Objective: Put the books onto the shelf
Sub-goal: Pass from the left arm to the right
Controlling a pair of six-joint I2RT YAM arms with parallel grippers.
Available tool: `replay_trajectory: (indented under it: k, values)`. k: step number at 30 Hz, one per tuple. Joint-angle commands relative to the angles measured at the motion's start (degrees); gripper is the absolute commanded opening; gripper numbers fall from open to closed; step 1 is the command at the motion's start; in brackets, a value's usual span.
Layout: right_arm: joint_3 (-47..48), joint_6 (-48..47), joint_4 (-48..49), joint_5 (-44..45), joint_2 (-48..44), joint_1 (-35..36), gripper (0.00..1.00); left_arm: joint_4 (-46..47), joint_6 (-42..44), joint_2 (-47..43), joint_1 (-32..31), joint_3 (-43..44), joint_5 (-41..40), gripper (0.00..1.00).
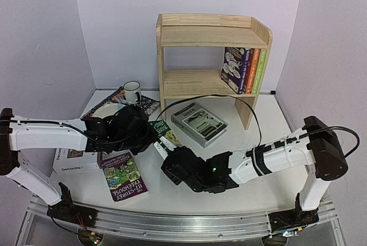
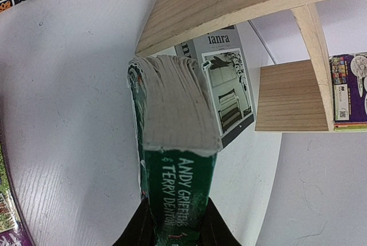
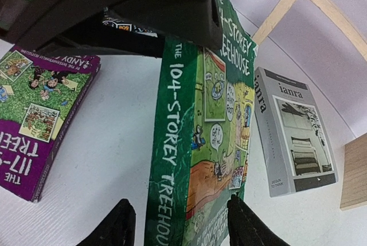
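A green Treehouse book (image 2: 178, 188) stands upright off the table with my left gripper (image 2: 176, 229) shut on its spine end. My right gripper (image 3: 180, 226) straddles the same green book (image 3: 195, 160); one finger touches the cover edge and the other stands apart from the spine. In the top view both grippers meet at the green book (image 1: 162, 130) at table centre. The pine shelf (image 1: 206, 34) holds three books (image 1: 243, 71) upright on its lower tier. A purple book (image 1: 123, 177), the grey ianra book (image 1: 199, 123) and the white Decorate book (image 1: 71, 163) lie flat.
A mug (image 1: 132, 92) and a white plate (image 1: 109, 111) sit on a dark patterned placemat (image 1: 146, 104) at the back left. A black cable runs from the table centre towards the shelf's right side panel (image 1: 246, 111).
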Motion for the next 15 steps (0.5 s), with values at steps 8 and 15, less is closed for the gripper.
replay_trajectory:
  k: [8, 15]
  values:
    - [3.54, -1.31, 0.82, 5.22, 1.12, 0.16, 0.14, 3.62, -1.41, -4.57, -0.15, 3.30, -1.28, 0.11]
    - [2.22, -1.15, 0.84, 4.06, -2.17, 0.15, 0.00, 3.99, 4.22, -6.64, 0.27, 2.51, -2.83, 0.69]
